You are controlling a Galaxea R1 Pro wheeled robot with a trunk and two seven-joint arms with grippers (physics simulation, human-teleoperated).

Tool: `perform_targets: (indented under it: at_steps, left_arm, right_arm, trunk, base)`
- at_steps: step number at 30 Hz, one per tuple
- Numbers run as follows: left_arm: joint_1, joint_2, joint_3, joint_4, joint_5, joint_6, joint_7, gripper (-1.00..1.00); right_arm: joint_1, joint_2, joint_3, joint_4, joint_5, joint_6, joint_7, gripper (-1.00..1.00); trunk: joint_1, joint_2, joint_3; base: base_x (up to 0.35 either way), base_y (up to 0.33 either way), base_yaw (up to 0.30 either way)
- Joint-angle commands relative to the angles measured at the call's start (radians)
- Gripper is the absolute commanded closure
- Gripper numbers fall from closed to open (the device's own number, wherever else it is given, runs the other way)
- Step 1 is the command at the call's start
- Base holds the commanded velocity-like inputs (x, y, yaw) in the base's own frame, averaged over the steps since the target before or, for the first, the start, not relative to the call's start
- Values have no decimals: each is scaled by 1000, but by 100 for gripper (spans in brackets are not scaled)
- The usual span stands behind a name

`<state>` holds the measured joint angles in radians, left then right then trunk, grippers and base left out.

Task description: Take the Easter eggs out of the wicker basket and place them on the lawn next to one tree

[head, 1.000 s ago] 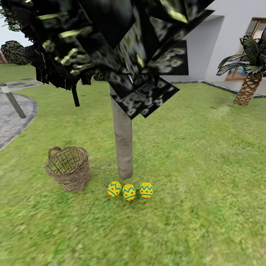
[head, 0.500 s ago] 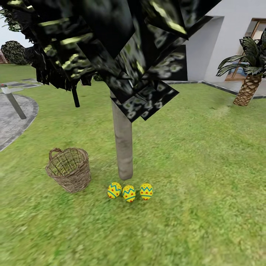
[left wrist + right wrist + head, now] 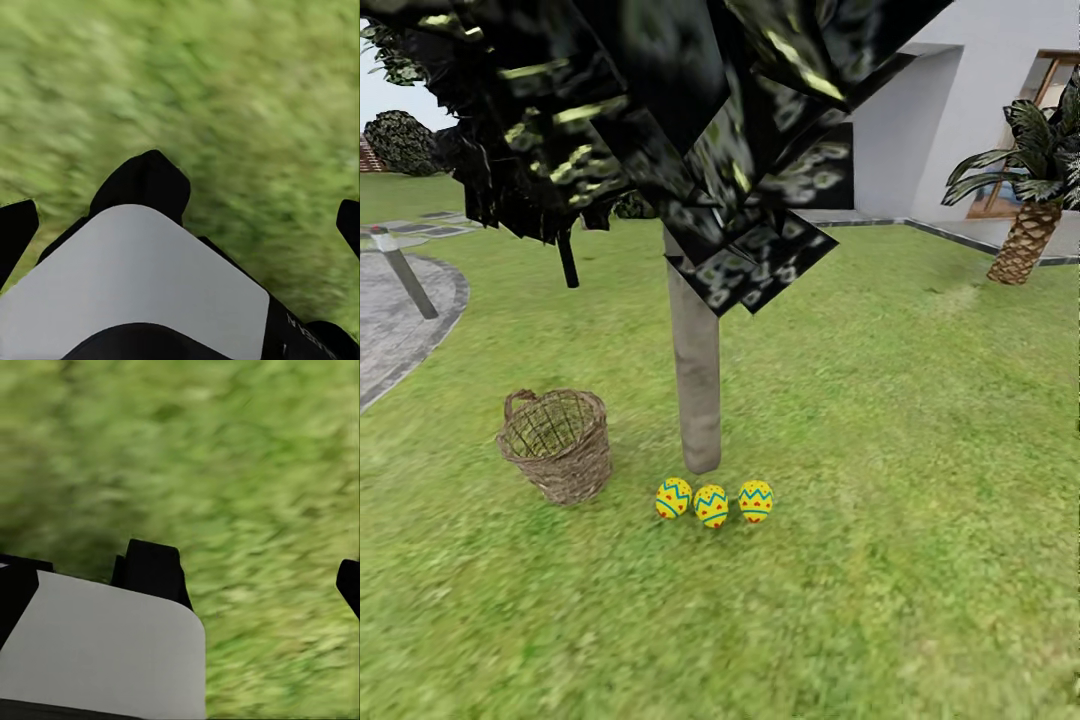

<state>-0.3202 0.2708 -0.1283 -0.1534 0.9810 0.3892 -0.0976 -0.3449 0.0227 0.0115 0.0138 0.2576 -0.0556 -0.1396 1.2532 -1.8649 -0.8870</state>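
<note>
Three Easter eggs [image 3: 713,503] in a tight row on the lawn [image 3: 920,520], lower centre of the head frame, just below the pale trunk of the tree [image 3: 696,385]. Wicker basket [image 3: 558,445] upright to their left, nothing visible inside. Left gripper [image 3: 180,217] with fingers [image 3: 15,229] spread wide over blurred grass; right gripper [image 3: 180,574] likewise wide apart, holding nothing.

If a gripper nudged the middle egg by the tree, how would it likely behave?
The middle egg is rounded and smooth-looking, so it would probably roll, wobbling off line. The grass may slow it quickly. Its neighbours sit close, so a sideways push would likely knock one.
</note>
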Motion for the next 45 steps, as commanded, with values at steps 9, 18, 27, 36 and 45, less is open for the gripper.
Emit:
perform_targets:
  at_steps: [9,18,27,36,45]
  left_arm:
    - [0,-3,-9,2,5,2,-2,-100]
    - [0,-41,-10,2,-256,2,-2,-100]
    - [0,-81,-9,29,-500,-75,-2,-100]
    - [0,-81,-7,79,-502,-232,-2,-100]
    - [1,-80,-8,120,-501,-234,-2,-100]
  right_arm:
    - [-1,0,1,2,5,-3,-5,-100]
    - [-1,3,0,0,5,-3,-3,-100]
    - [0,4,0,1,3,-3,1,-100]
    - [0,2,1,2,3,-3,2,-100]
    - [0,-1,1,2,3,-3,2,-100]
  trunk:
    - [-1,0,-1]
    - [-1,0,-1]
    - [-1,0,-1]
    - [-1,0,-1]
    - [-1,0,-1]
  base:
    - [-149,0,0]
    - [-2,0,0]
    - [0,0,0]
    - [0,0,0]
    - [0,0,0]
